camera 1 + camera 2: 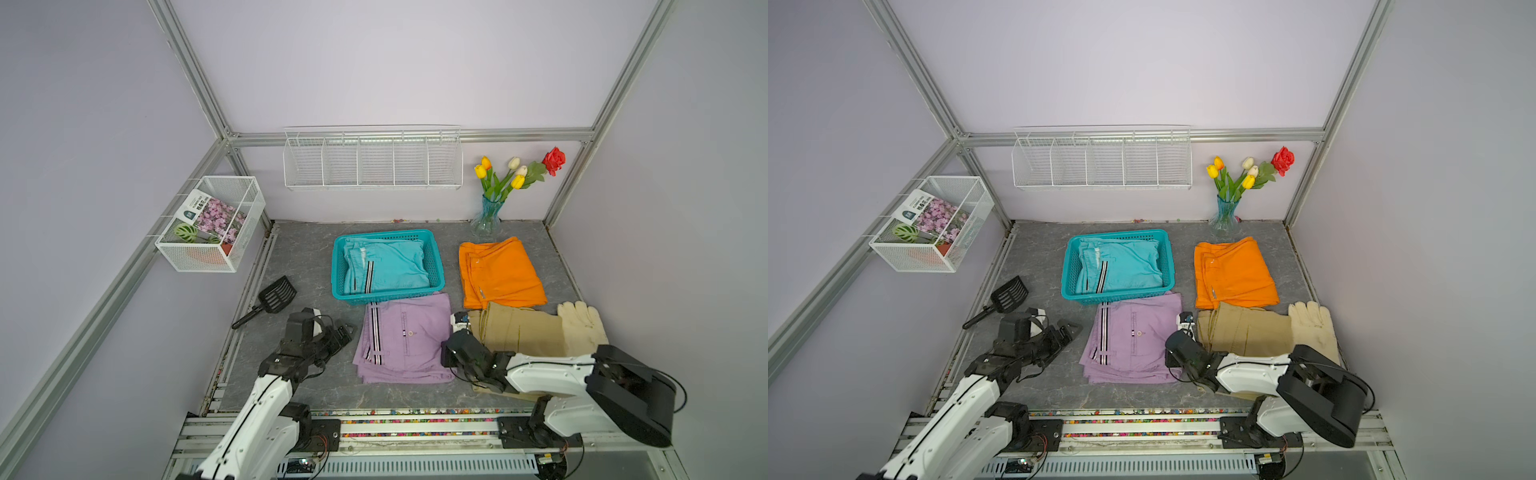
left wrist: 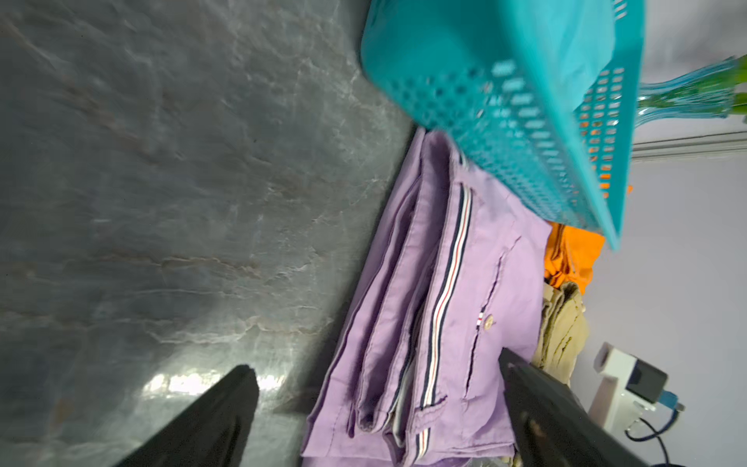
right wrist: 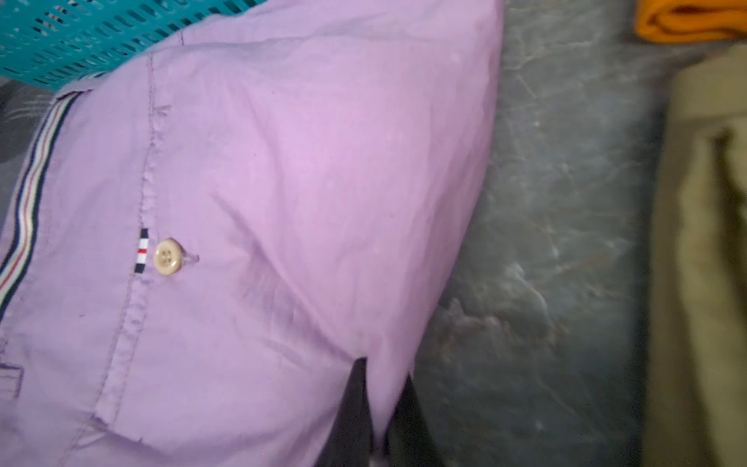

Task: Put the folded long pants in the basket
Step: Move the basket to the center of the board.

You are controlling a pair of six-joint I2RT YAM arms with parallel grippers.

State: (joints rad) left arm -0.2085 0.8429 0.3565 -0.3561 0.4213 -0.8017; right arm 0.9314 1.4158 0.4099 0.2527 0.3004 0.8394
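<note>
The grey marbled worktop (image 1: 299, 257) carries the things. Above its back edge a long white wire rack (image 1: 372, 164) hangs on the wall. A white wire mesh box (image 1: 212, 224) with flower packets hangs on the left wall.

A teal rectangular plastic basket (image 1: 386, 295) with lattice walls stands in the middle, near the back edge. Folded teal pants (image 1: 395, 266) with a black-white stripe lie inside it. Folded lilac pants (image 1: 409, 336) with a striped band lie just in front, and their back edge meets the basket's front wall.

Folded bright orange pants (image 1: 500, 272) lie toward the right edge. Folded khaki pants (image 1: 519, 332) lie in front of them, touching. A cream work glove (image 1: 582, 326) lies just beside the khaki pants at the right edge. A black slotted plastic scoop (image 1: 270, 299) lies near the left edge. A glass vase (image 1: 486, 218) of flowers stands at the back edge.

The right hand (image 3: 384, 370) is pressed together and pinches the right border of the lilac pants, next to the khaki pants. The left hand (image 2: 376, 376) is spread wide just beside their left border.
</note>
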